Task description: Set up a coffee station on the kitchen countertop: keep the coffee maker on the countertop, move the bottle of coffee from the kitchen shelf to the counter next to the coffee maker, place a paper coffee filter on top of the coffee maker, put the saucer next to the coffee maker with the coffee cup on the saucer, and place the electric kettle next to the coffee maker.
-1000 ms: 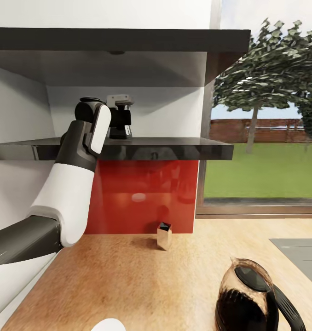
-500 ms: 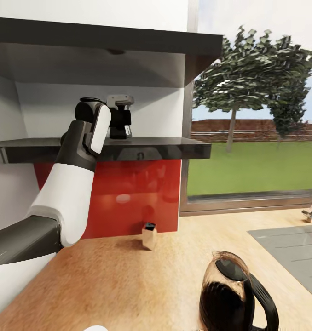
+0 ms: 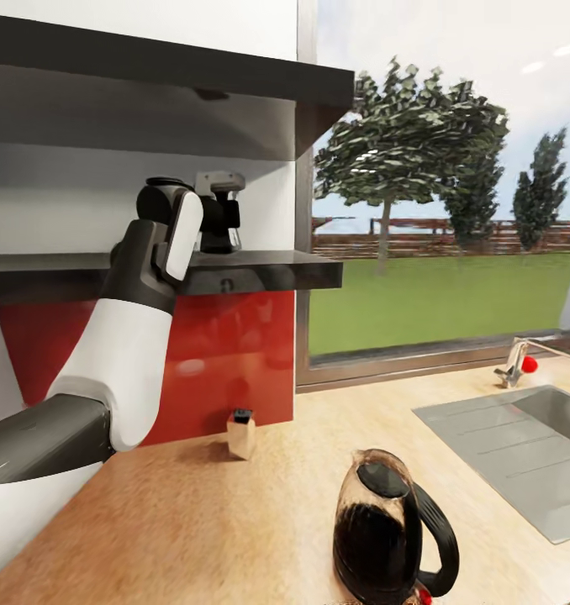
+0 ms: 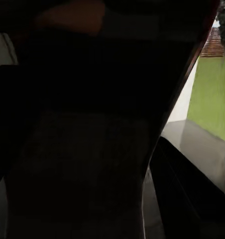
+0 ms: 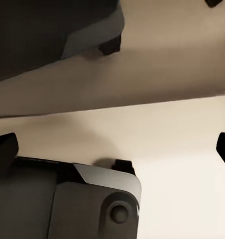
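My left arm reaches up to the dark kitchen shelf (image 3: 268, 270), and my left gripper (image 3: 219, 220) is just above the shelf board. A small dark jar, the bottle of coffee (image 3: 219, 242), sits between its fingers; in the left wrist view the bottle of coffee (image 4: 82, 149) is a dark shape with a dim reddish-brown patch at its top, flanked by a black finger (image 4: 192, 194). The electric kettle (image 3: 386, 529), clear-domed with a black handle, stands on the kitchen countertop (image 3: 192, 521) close in front of me. My right gripper (image 5: 112, 149) is open with nothing in it, hanging low over my own base.
A small beige carton (image 3: 241, 433) with a black top stands against the red backsplash (image 3: 218, 370). A grey sink (image 3: 520, 454) with a faucet (image 3: 512, 365) is set into the counter at the right. A large window lies behind it.
The whole view has swung to the right, bringing the sink and faucet in. The left gripper keeps its place in the picture, so it now sits nearer the shelf's right end.
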